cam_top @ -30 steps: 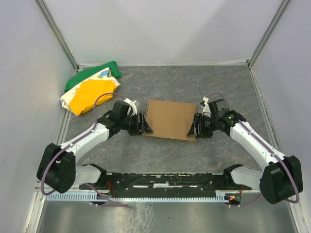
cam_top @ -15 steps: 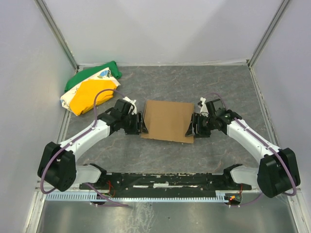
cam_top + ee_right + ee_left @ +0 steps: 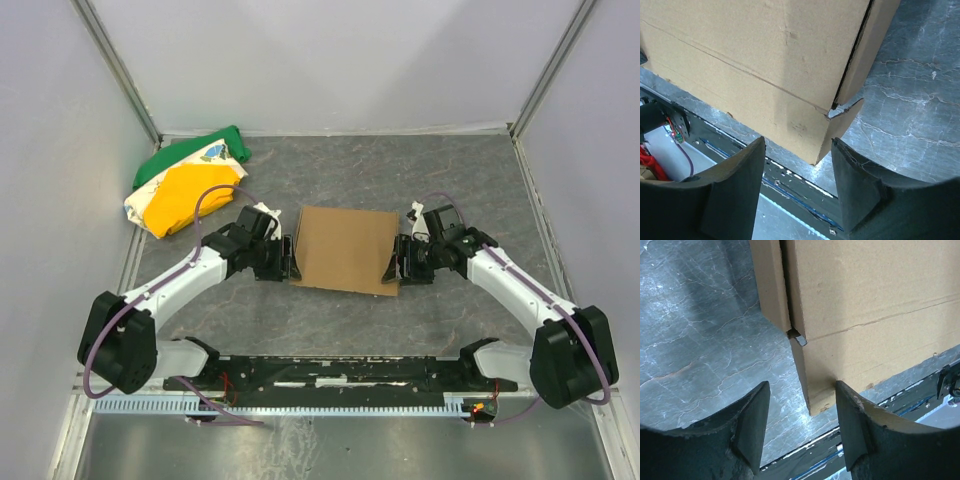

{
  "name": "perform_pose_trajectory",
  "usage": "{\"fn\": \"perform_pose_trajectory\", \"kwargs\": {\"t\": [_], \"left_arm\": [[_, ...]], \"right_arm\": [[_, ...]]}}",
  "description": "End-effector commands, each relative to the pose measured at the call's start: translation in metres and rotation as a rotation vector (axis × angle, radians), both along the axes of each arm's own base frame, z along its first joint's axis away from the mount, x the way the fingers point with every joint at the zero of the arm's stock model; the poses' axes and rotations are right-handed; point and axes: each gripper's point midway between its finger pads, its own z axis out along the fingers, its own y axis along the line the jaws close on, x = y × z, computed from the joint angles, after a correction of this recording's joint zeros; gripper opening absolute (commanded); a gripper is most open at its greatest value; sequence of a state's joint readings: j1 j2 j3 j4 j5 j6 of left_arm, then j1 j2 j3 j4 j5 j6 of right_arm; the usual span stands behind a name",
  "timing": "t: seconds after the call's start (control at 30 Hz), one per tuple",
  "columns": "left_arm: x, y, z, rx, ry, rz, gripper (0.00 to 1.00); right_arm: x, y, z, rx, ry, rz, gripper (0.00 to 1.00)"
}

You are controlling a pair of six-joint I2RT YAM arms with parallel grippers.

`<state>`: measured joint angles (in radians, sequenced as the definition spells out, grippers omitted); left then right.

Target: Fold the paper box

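Observation:
The paper box (image 3: 345,247) is a plain brown cardboard box, closed, lying flat in the middle of the grey table. My left gripper (image 3: 291,259) is at its left side near the front corner, jaws open; the left wrist view shows the box corner (image 3: 815,400) between the fingers, the right finger (image 3: 855,425) against the box face. My right gripper (image 3: 393,264) is at the box's right front corner, jaws open; the right wrist view shows the corner (image 3: 815,145) just above the gap, not pinched. A side flap (image 3: 875,45) stands along the box.
A green, yellow and white cloth bundle (image 3: 185,185) lies at the back left. White walls enclose the table on three sides. The black rail with the arm bases (image 3: 330,375) runs along the near edge.
The box and both grippers have shifted slightly left over the last second. Both grippers stay open at the box's sides.

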<state>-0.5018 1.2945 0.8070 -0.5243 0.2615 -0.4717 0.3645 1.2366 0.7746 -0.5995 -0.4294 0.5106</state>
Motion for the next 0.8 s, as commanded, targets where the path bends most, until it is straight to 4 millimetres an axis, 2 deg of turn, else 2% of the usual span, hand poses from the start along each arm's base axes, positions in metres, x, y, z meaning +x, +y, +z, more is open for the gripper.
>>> {"fn": "perform_pose_trajectory", "kwargs": {"t": [0.0,0.07,0.37,0.5,0.63,0.77], "left_arm": [[0.006,0.003,0.009,0.033,-0.057,-0.043,0.61],[0.005,0.001,0.007,0.031,-0.045,-0.045,0.61],[0.007,-0.019,0.027,-0.071,-0.070,-0.068,0.60],[0.008,-0.021,0.033,-0.079,-0.084,-0.071,0.59],[0.009,-0.018,0.029,-0.053,-0.092,-0.070,0.59],[0.012,0.001,0.020,0.054,-0.105,-0.033,0.59]], "right_arm": [[0.000,-0.001,0.006,-0.004,-0.043,0.020,0.64],[-0.001,0.001,0.006,0.011,-0.034,0.026,0.64],[-0.006,0.033,0.027,0.237,-0.001,0.041,0.63],[-0.005,0.032,0.034,0.235,-0.021,0.035,0.63],[-0.003,0.027,0.024,0.189,-0.023,0.031,0.62],[-0.002,0.026,0.002,0.167,0.014,0.038,0.62]]}}
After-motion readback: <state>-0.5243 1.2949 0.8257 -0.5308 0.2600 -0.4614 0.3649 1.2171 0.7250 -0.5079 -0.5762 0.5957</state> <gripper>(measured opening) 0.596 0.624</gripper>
